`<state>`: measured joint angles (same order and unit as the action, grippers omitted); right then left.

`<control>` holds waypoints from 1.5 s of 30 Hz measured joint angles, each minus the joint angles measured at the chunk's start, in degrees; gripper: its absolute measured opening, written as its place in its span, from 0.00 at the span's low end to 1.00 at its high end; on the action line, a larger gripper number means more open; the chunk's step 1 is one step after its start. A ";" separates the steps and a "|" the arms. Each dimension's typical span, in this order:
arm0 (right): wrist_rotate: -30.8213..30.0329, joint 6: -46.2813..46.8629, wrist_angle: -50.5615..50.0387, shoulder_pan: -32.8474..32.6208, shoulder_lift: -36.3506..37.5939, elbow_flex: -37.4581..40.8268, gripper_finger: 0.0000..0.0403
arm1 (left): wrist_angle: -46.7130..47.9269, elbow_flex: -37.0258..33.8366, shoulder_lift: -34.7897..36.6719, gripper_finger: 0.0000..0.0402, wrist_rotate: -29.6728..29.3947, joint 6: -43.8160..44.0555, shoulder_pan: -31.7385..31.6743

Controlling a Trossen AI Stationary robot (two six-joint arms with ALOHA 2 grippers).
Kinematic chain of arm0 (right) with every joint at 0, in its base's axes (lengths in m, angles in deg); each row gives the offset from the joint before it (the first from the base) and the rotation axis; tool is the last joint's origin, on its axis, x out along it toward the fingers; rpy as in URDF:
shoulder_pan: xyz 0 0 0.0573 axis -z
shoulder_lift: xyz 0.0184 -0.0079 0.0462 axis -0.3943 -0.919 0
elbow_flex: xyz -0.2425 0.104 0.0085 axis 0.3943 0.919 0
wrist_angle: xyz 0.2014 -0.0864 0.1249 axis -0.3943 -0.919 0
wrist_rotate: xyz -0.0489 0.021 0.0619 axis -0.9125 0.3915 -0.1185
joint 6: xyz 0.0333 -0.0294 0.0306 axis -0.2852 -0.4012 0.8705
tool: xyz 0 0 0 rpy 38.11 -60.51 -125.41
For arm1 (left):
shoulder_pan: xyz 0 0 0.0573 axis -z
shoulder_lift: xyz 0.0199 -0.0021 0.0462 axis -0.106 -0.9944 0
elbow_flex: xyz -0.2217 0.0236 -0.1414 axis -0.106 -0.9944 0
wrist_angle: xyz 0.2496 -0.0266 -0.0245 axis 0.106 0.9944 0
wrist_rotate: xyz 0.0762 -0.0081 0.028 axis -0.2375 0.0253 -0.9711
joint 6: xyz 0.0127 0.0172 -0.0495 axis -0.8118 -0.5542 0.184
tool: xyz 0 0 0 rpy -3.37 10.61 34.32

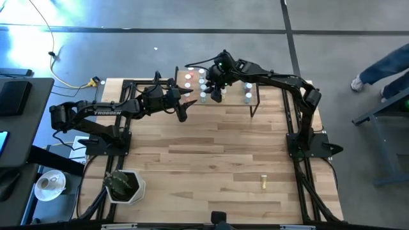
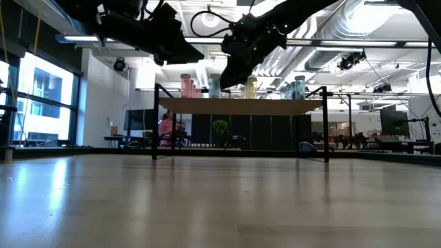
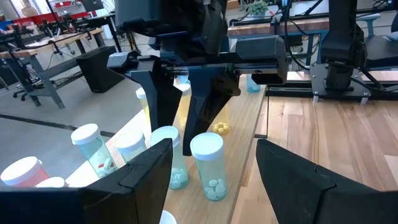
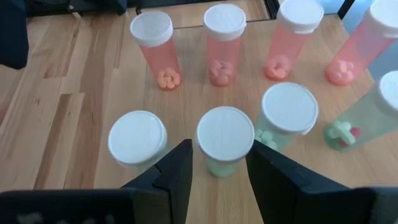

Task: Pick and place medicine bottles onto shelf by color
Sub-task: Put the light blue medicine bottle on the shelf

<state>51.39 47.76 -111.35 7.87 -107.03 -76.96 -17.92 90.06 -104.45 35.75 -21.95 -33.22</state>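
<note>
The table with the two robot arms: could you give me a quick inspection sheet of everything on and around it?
Surface: plank tabletop, mostly bare.
Job's things: shelf at the far edge carries many bottles; pink ones in a row, green ones beside them. One yellow bottle lies alone on the near right of the table.
Clutter: potted plant at the near left corner.
Grippers: right pincer over the shelf, fingers either side of a green bottle, whether gripping it cannot be told; left pincer open, beside the shelf.
Cables: yellow cable on the floor, far left.
Surroundings: person's legs at the right edge; cup on a saucer on the left.
</note>
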 joint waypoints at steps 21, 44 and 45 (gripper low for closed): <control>-0.61 1.53 -1.59 0.35 0.77 0.00 0.35 | 0.00 0.00 0.00 0.56 0.00 0.00 0.00; -2.97 1.53 -3.03 0.28 1.33 0.00 0.35 | 0.02 0.00 0.00 0.56 0.01 0.00 0.00; -2.97 1.53 -2.98 0.26 1.33 0.00 0.35 | 0.02 0.00 0.00 0.56 0.01 0.00 0.00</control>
<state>48.42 49.29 -114.33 8.13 -105.70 -76.96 -17.90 90.06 -104.45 35.76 -21.95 -33.22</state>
